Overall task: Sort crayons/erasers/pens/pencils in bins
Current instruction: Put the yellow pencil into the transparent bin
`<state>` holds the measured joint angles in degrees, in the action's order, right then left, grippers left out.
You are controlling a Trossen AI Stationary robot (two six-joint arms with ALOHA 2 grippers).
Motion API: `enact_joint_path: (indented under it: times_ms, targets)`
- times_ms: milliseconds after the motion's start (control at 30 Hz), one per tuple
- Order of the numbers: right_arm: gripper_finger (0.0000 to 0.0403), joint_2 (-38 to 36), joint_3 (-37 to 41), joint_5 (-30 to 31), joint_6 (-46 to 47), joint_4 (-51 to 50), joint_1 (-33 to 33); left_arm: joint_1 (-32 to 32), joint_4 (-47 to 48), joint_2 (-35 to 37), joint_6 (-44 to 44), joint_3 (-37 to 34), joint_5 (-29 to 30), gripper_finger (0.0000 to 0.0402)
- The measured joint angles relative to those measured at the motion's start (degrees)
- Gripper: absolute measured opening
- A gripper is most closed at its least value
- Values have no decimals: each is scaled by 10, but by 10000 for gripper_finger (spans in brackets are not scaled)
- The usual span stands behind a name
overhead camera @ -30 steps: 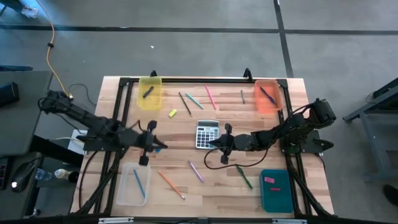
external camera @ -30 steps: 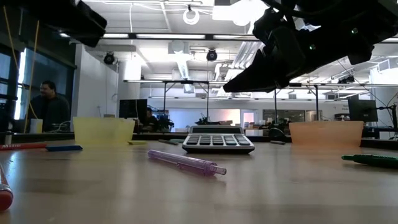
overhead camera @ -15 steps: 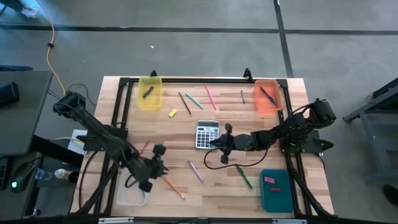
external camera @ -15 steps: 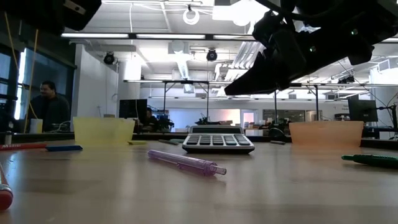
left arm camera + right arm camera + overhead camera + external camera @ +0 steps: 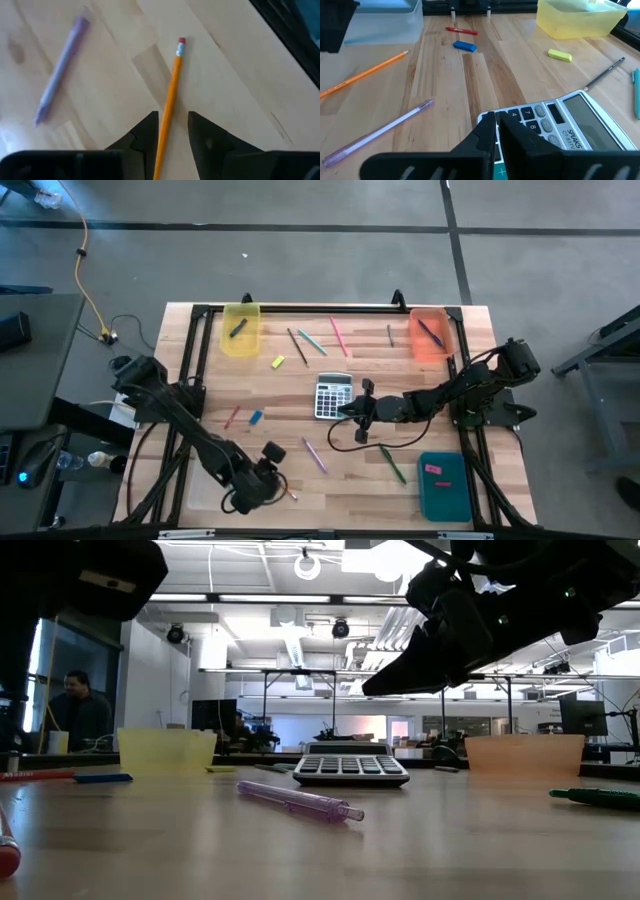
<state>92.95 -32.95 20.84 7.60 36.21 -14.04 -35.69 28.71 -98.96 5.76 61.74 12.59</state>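
Four bins (image 5: 241,330); two crayons (image 5: 256,417); one calculator (image 5: 333,395).

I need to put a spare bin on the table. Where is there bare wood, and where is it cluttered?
Free: the strip between the yellow bin and the red crayon, and the patch between the calculator and the orange bin. Crowded: around the orange pencil, where the left gripper hovers, and between the bins behind the calculator.

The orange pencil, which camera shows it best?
The left wrist view: the orange pencil runs between the left gripper's open fingers, eraser tip visible. The right wrist view shows part of it farther off; the high view shows a thin sliver beside the gripper; the low view doesn't clearly show it.
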Motion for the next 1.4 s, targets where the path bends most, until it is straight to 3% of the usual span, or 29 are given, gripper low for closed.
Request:
enact_joint_path:
  times_ms: [433,633,1200,1400]
  targets:
    - [15,0,0,0,1,-2,0,21,43,-58,0,18,0,86]
    - [15,0,0,0,0,-2,0,31,43,-77,-19,17,-27,74]
    - [15,0,0,0,1,-4,0,47,51,-91,-89,20,-65,16]
    - [15,0,0,0,1,-4,0,51,58,-98,-109,20,-66,15]
